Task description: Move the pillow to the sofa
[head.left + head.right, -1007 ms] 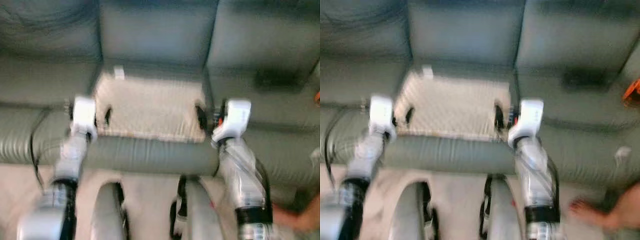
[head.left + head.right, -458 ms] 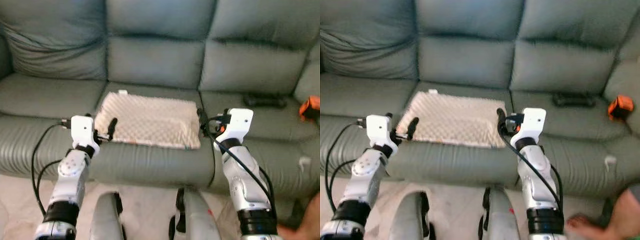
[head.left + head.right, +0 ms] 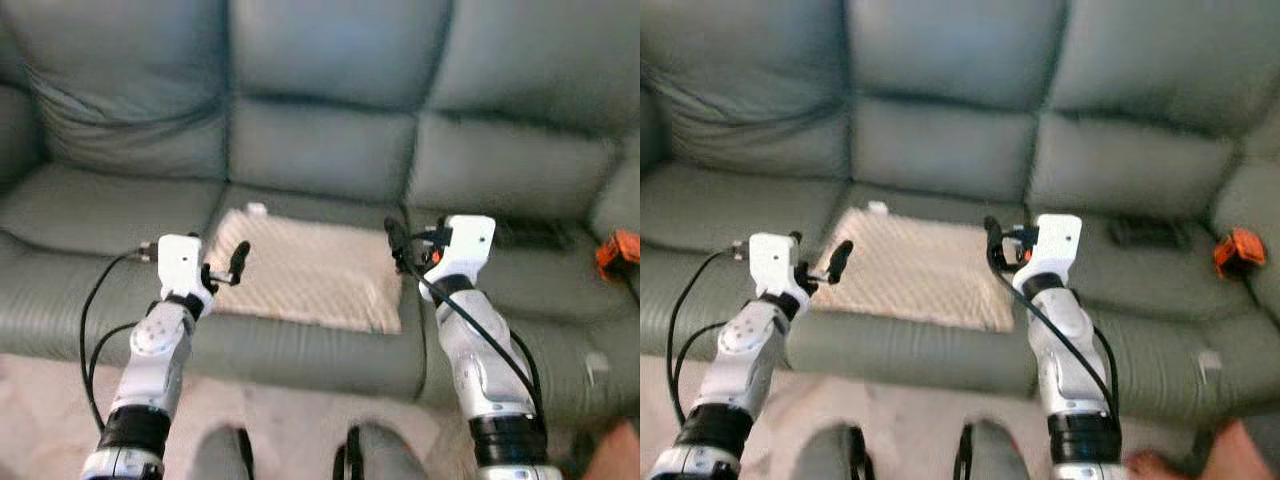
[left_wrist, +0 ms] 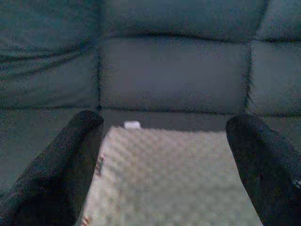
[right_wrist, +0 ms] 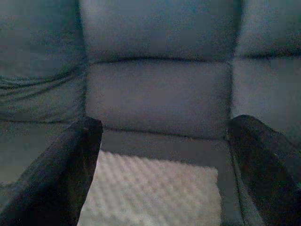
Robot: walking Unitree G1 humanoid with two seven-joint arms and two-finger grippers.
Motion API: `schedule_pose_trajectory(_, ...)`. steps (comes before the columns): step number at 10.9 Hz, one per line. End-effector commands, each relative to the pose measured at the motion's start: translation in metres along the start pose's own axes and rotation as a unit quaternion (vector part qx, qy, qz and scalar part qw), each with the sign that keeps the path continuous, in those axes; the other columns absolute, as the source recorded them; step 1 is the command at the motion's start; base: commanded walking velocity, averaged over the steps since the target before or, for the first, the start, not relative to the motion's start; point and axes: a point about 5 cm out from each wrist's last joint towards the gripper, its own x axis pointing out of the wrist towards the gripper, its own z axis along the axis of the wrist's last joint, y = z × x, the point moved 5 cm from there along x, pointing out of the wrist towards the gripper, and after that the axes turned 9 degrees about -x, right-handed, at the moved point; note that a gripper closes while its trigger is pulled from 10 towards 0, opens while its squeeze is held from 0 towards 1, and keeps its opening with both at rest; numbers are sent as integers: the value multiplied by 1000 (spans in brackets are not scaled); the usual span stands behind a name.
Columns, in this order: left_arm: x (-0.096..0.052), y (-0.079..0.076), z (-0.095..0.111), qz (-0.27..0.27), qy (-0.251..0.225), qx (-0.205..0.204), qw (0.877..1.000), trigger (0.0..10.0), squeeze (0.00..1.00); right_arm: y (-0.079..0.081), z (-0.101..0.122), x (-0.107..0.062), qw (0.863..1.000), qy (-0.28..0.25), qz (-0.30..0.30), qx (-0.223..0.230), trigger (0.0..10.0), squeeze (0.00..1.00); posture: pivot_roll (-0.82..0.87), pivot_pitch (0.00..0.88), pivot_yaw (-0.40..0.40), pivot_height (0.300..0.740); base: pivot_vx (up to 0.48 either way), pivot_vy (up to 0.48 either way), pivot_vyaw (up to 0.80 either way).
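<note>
On the sofa (image 3: 330,150) middle seat | pillow (image 3: 305,270) is laid flat | left gripper (image 3: 222,270) and right gripper (image 3: 400,240) are spread wide, nothing held | arms should be pulled straight back so the pillow is not dragged

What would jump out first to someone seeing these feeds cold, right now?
The cream quilted pillow lying flat on the middle seat of the grey-green sofa. Next, the left gripper and right gripper, raised at the pillow's two sides with fingers spread wide and nothing held. Off to the right, an orange object sits on the far seat beside a dark one.
</note>
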Motion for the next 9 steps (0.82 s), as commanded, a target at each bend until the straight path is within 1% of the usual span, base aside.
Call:
schedule_pose_trajectory(1, 4, -1, 1, 3, 4, 7, 1000, 10000, 0, -4, 6, 2, 1000, -8, -2, 2, 10000, 0, -75, 0, -62, 740, 0, 0, 0)
schedule_pose_trajectory(2, 7, -2, 1, 5, 7, 10, 1000, 10000, 0, -2, 9, 4, 1000, -14, 7, 2, 10000, 0, -78, 0, -61, 740, 0, 0, 0)
schedule_pose_trajectory(3, 7, -2, 1, 6, 8, 10, 1000, 10000, 0, -3, 9, 4, 1000, -14, 3, -1, 10000, 0, -78, 0, -61, 740, 0, 0, 0)
schedule_pose_trajectory(5, 8, 2, 1, 19, 6, 12, 1000, 10000, 0, 0, 8, 5, 1000, -11, 8, 13, 10000, 0, -79, 0, -61, 740, 0, 0, 0)
schedule_pose_trajectory(6, 10, 7, 0, 35, 9, 10, 999, 10000, 0, 7, 10, 5, 999, -20, 30, -10, 10000, 0, -80, 0, -60, 740, 0, 0, 800)
schedule_pose_trajectory(7, 11, 8, 2, 34, 5, 6, 999, 10000, 0, 13, 11, 5, 999, -23, 41, -6, 10000, 0, -80, 0, -62, 740, 0, 292, 800)
schedule_pose_trajectory(9, 11, 8, 3, 35, 4, 12, 999, 10000, 0, 17, 12, 4, 998, -26, 50, 3, 10000, 0, -80, 0, -60, 740, 0, 0, 800)
